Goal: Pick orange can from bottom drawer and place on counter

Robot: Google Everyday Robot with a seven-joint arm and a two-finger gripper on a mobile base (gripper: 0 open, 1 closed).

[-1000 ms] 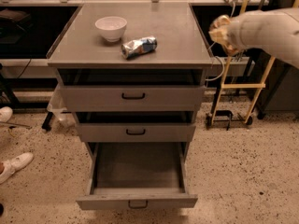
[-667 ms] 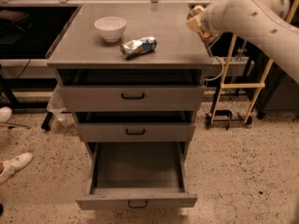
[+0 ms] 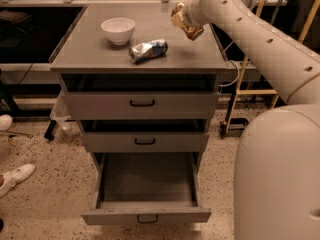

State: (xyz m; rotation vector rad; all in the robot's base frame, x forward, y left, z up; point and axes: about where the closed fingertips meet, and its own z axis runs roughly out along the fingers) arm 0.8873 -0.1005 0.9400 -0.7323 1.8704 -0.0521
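My gripper (image 3: 184,22) hangs over the right rear part of the counter (image 3: 100,54), at the end of the white arm that reaches in from the right. It is shut on the orange can (image 3: 187,26), a small dented orange-brown can with golden glints, held just above the counter top. The bottom drawer (image 3: 146,215) is pulled wide open at the foot of the cabinet and its inside shows nothing in it.
A white bowl (image 3: 118,30) and a dented silver-and-blue can (image 3: 148,50) lie on the counter left of the gripper. The two upper drawers are slightly open. A yellow-framed cart (image 3: 250,89) stands right of the cabinet. White shoes (image 3: 15,176) are at far left on the floor.
The arm has swung left and forward, carrying the orange can from beyond the cabinet's right side to above the counter's right rear part.
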